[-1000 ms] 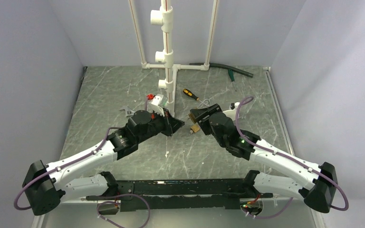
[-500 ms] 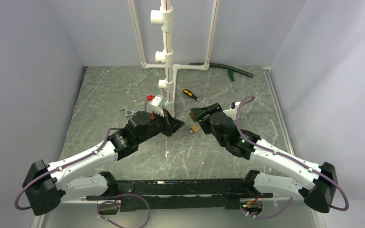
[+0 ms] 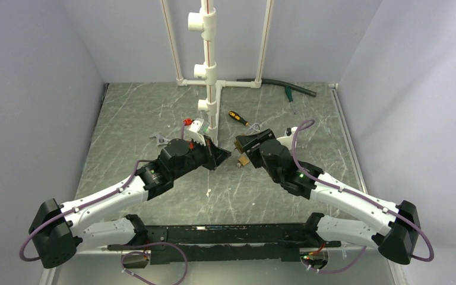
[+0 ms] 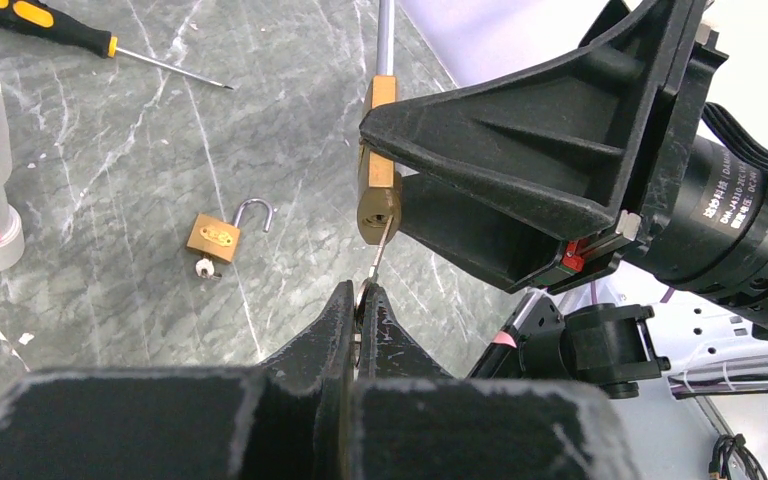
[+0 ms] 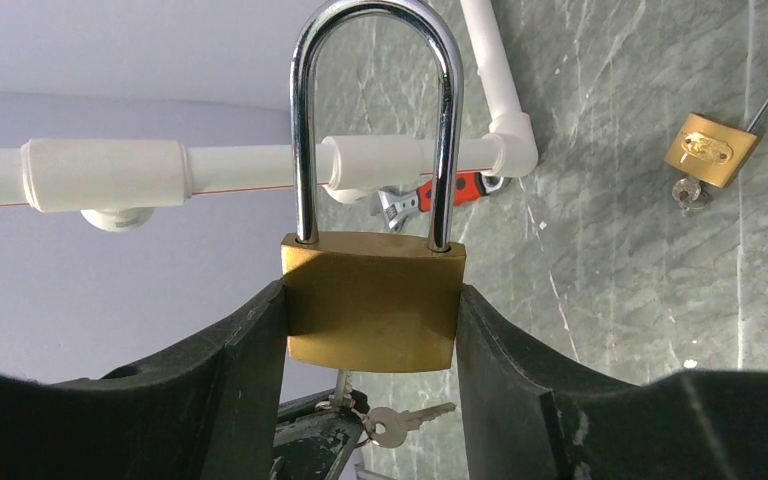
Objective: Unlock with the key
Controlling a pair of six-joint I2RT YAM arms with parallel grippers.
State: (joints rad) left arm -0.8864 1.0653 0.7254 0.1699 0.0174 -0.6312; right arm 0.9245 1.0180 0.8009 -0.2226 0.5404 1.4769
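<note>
Inserting was underway: left fingers [image 4: 335, 322] pinched the key [image 4: 382, 246] at the padlock [image 5: 372, 300] clamped by right fingers [image 5: 250, 370]; seating, then turning, seemed due.

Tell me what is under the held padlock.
The key, pinched by the left fingers, meets the padlock's keyhole. A spare key hangs there. Depth inside is hidden.
</note>
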